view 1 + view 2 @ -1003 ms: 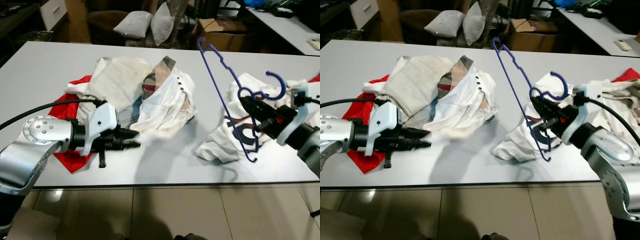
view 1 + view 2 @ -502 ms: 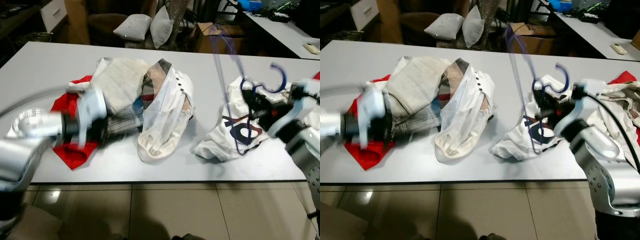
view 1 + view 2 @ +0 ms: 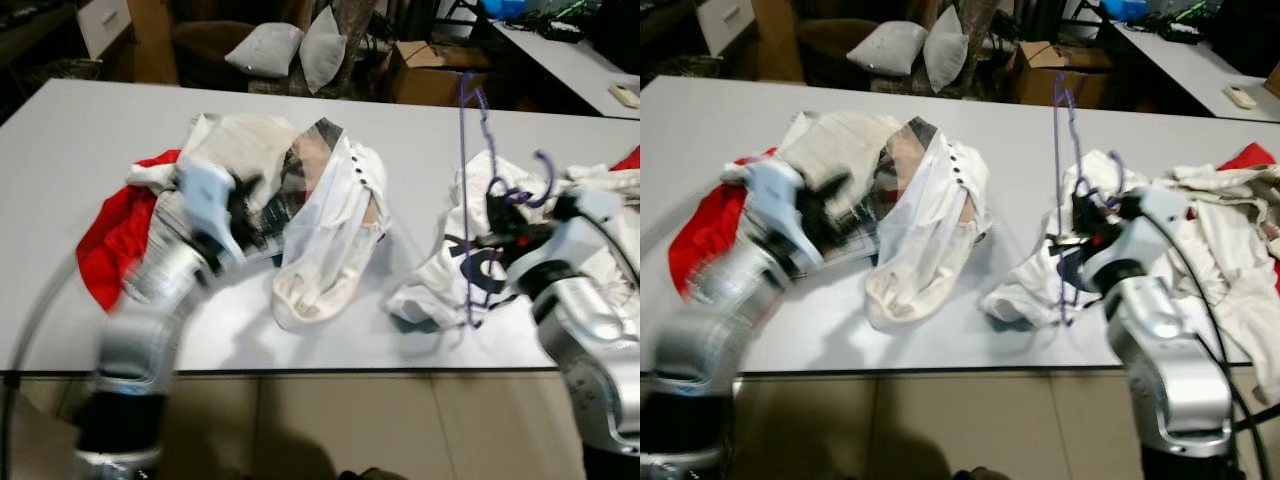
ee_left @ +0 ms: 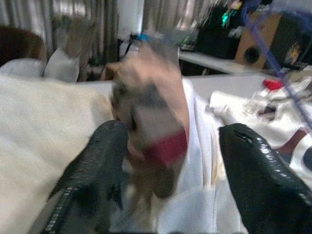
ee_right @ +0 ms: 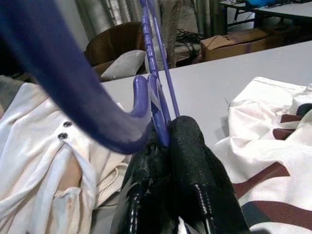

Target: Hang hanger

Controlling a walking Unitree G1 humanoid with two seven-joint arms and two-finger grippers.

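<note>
The right pincer (image 5: 168, 146) is closed tight on the thin blue plastic hanger (image 3: 472, 180), which stands nearly upright above a white printed T-shirt (image 3: 450, 275) on the right side of the white desk (image 3: 80, 140). The left pincer (image 4: 170, 161), blurred, has its two black fingers (image 4: 105, 161) spread apart and empty to the left of a white buttoned shirt (image 3: 330, 215), above the heap of pale clothes at the desk's middle. A red cloth (image 3: 110, 240) lies at the heap's left edge.
</note>
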